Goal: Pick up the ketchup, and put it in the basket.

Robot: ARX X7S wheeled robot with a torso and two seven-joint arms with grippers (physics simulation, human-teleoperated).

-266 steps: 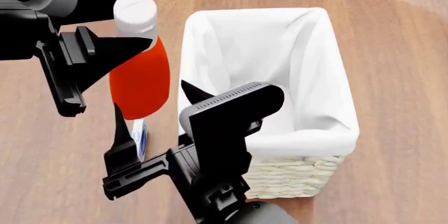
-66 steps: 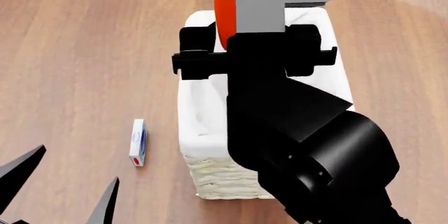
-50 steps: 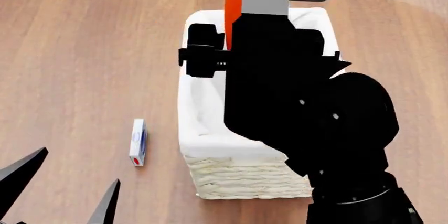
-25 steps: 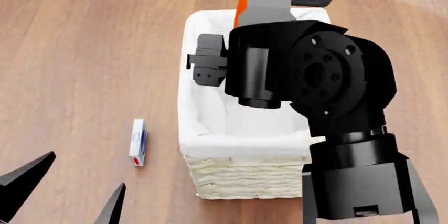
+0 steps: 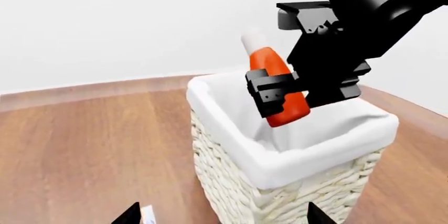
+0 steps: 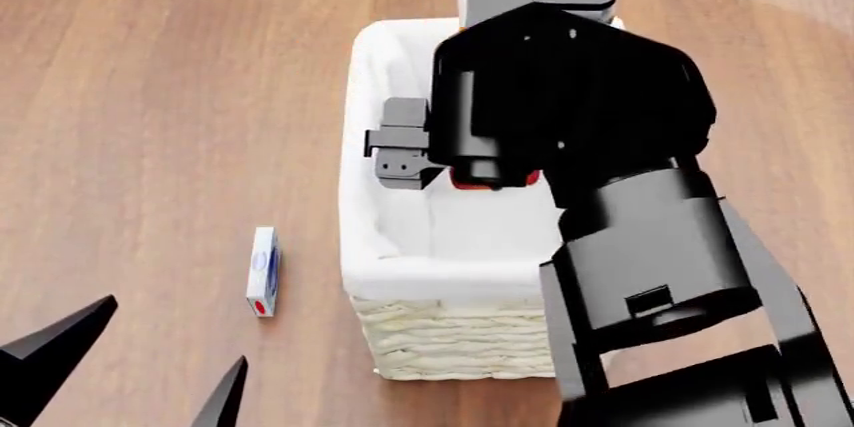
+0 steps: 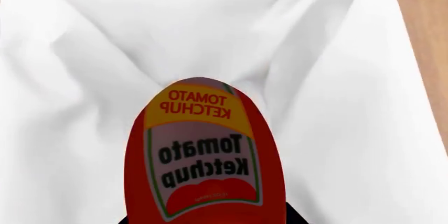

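The right end effector [image 5: 284,90] grips the ketchup [image 5: 276,85], holding the tilted bottle over the open mouth of the basket [image 5: 336,140], its base just above the white liner. The pickup looks done; lowering and release appear to remain. The left end effector [image 6: 127,372] hangs spread and empty over the desk [image 6: 134,97], near a small box [image 6: 263,271].

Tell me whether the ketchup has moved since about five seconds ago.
Yes. The ketchup was held in the air left of the basket in the head view; now the right hand holds it tilted above the basket's opening.
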